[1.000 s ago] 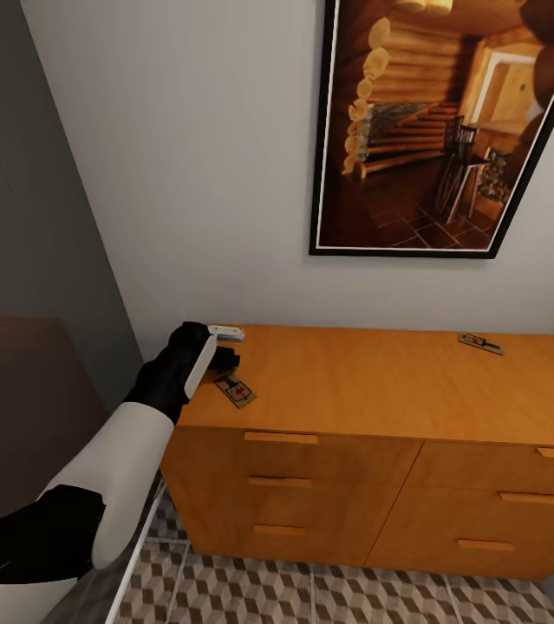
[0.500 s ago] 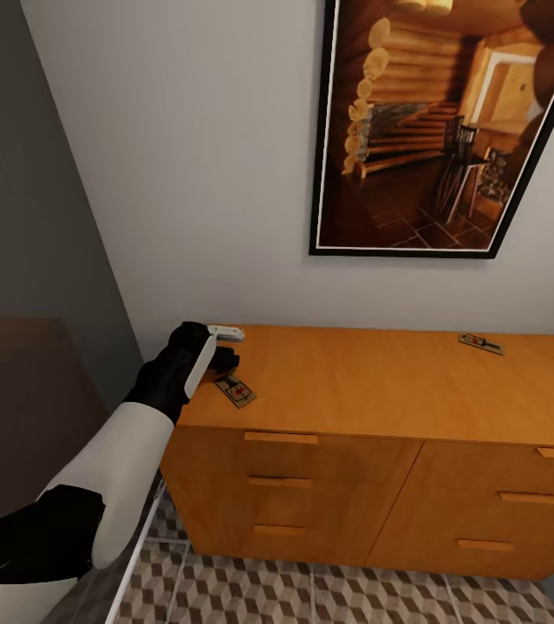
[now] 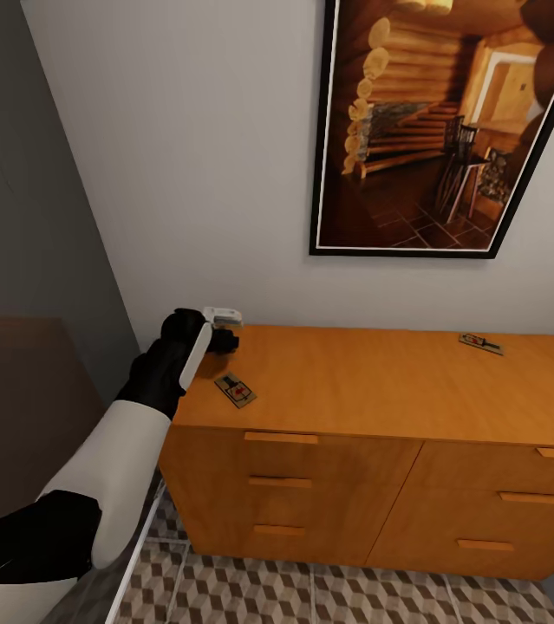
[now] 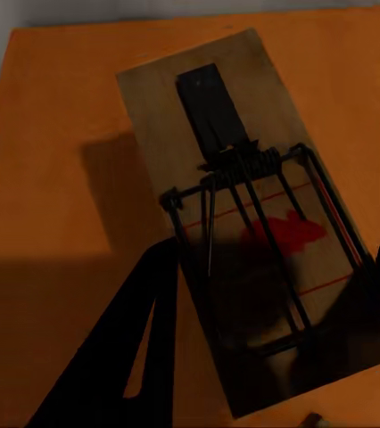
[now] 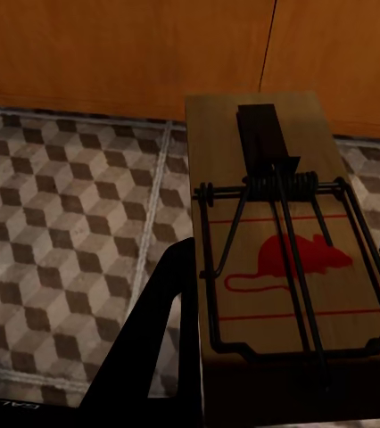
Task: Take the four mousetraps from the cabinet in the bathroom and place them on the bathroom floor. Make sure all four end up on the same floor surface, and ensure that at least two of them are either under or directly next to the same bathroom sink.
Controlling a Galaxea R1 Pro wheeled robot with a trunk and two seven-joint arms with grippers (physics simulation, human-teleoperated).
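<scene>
On the cabinet (image 3: 381, 390) top near its left corner, a flat wooden mousetrap (image 3: 235, 390) with dark wire and a red mark is lying free; a second mousetrap (image 3: 481, 343) is resting well apart near the right back edge. The left gripper (image 3: 224, 329) has risen since a moment ago and is holding a third mousetrap above the cabinet top. A framed cabin picture (image 3: 450, 130) is hanging behind. The right gripper (image 5: 284, 357) is pinching a fourth mousetrap (image 5: 279, 267) over the cube-patterned floor (image 5: 56, 232).
</scene>
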